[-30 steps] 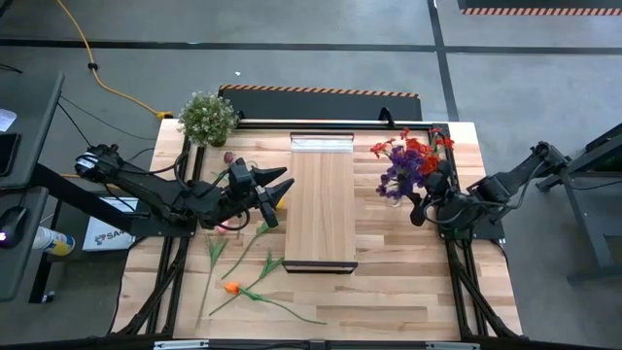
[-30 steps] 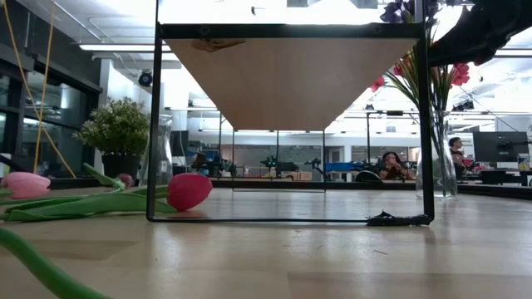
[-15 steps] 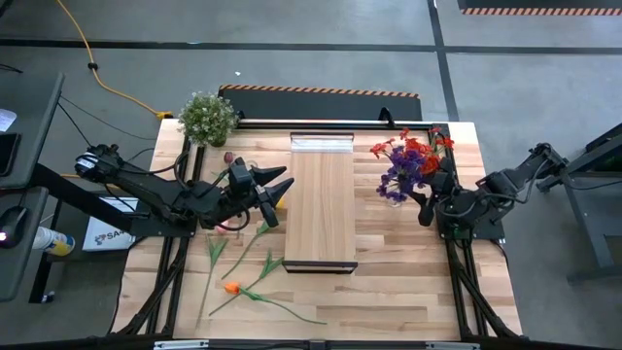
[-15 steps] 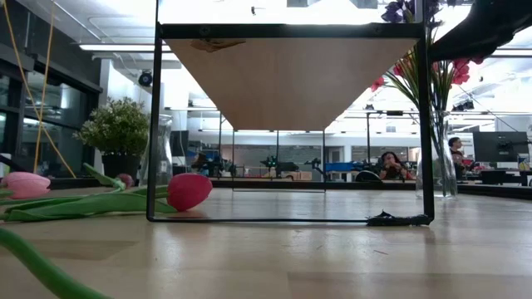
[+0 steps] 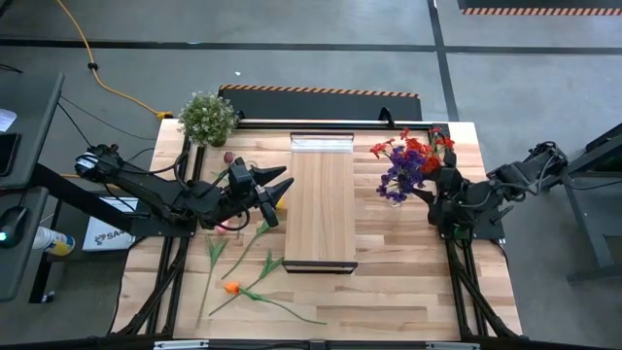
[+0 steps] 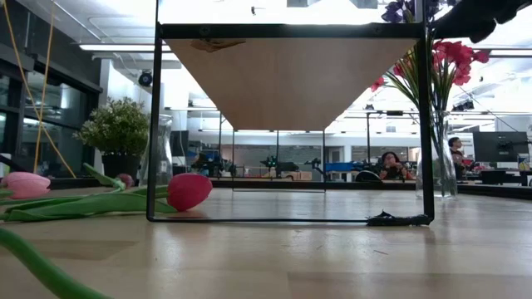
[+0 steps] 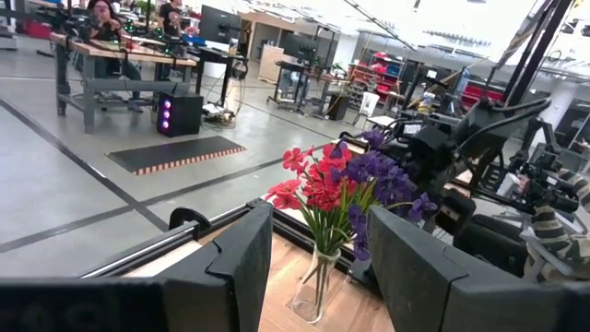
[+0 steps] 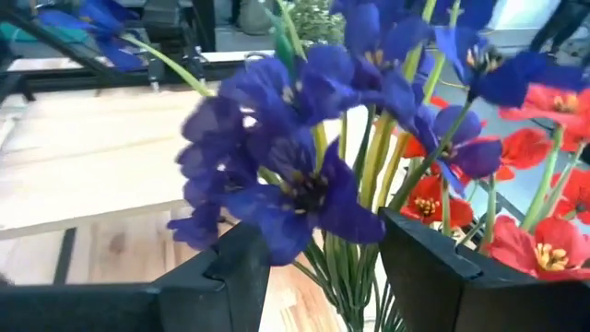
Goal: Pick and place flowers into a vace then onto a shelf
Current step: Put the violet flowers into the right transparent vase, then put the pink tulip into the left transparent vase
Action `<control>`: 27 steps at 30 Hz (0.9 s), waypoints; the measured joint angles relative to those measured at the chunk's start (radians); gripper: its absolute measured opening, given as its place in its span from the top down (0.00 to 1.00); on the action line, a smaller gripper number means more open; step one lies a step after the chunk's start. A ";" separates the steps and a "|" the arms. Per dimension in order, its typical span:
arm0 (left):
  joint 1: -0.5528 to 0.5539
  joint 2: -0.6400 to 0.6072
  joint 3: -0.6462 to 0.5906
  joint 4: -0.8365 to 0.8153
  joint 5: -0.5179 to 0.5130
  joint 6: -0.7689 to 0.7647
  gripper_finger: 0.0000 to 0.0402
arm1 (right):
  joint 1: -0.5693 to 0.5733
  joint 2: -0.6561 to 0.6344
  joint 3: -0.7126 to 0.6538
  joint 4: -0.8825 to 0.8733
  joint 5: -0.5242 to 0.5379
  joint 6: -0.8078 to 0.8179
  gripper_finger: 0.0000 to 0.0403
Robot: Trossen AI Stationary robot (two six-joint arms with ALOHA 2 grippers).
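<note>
Reached in from the table's right edge, the right arm bent low with its wrist turned toward the bouquet. Right gripper [image 5: 434, 194] hung just beside the clear vase [image 5: 394, 193], on the side away from the shelf [image 5: 322, 199], with its fingers [image 8: 429, 267] spread apart and clasping nothing. Filled the gap between those fingers, in the right wrist view: purple blooms [image 8: 286, 175] and green stems, close ahead, with red blooms [image 8: 525, 244] off to one side.

Stretched across the table's left half, the left arm lay nearly level, pointing at the shelf's long edge. Left gripper [image 5: 280, 192] hovered near that edge, jaws parted and empty. Beyond its fingers [image 7: 241, 258], in the left wrist view, stood the vase of red and purple flowers [image 5: 408, 160], with the right arm dark just behind it.

Lay loose on the planks below and behind the left gripper: a few stems, among them an orange-headed stem [image 5: 231, 288] and a pink tulip [image 6: 189, 190]. Stood at the far corner past the left arm: a bushy potted plant [image 5: 207, 118].
</note>
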 joint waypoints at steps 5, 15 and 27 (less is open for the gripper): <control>0.000 0.000 0.000 0.000 0.000 0.000 0.47 | 0.000 0.000 0.067 -0.081 -0.020 0.000 0.54; 0.000 0.000 0.000 0.000 0.000 0.000 0.47 | 0.000 0.001 0.235 -0.203 -0.045 -0.021 0.54; 0.000 0.000 0.000 0.000 0.000 0.000 0.47 | 0.000 0.001 0.429 -0.167 -0.042 -0.186 0.54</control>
